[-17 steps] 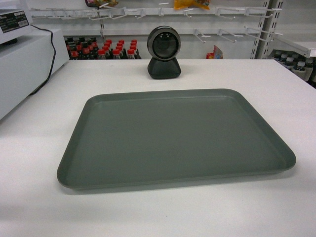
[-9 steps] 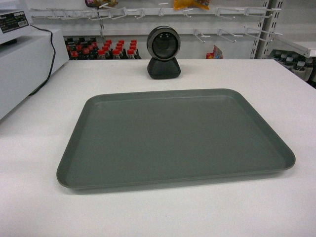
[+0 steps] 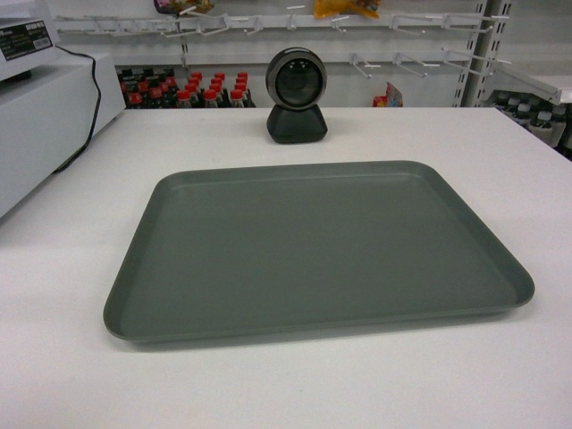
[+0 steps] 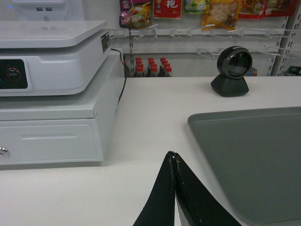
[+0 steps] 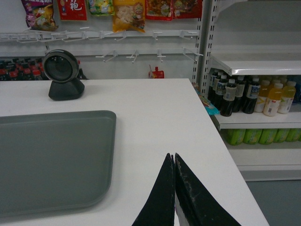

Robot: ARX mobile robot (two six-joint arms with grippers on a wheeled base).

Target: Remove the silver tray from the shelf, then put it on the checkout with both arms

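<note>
The silver tray [image 3: 317,250] lies flat mid-surface on the checkout surface [image 3: 500,152], before the ball scanner [image 3: 297,95]. The left tool [image 4: 174,157] and right tool [image 5: 172,157], both clenched, flank it apart.

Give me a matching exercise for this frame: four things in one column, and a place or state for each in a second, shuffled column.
1. silver tray
2. scanner
3. left gripper
4. right gripper

A. shut, over bare counter right of the tray
B. lying flat on the checkout, nothing holding it
C. shut, over bare counter left of the tray
D. standing at the counter's far edge, behind the tray

Pairs: 1-B, 2-D, 3-C, 4-A
</note>
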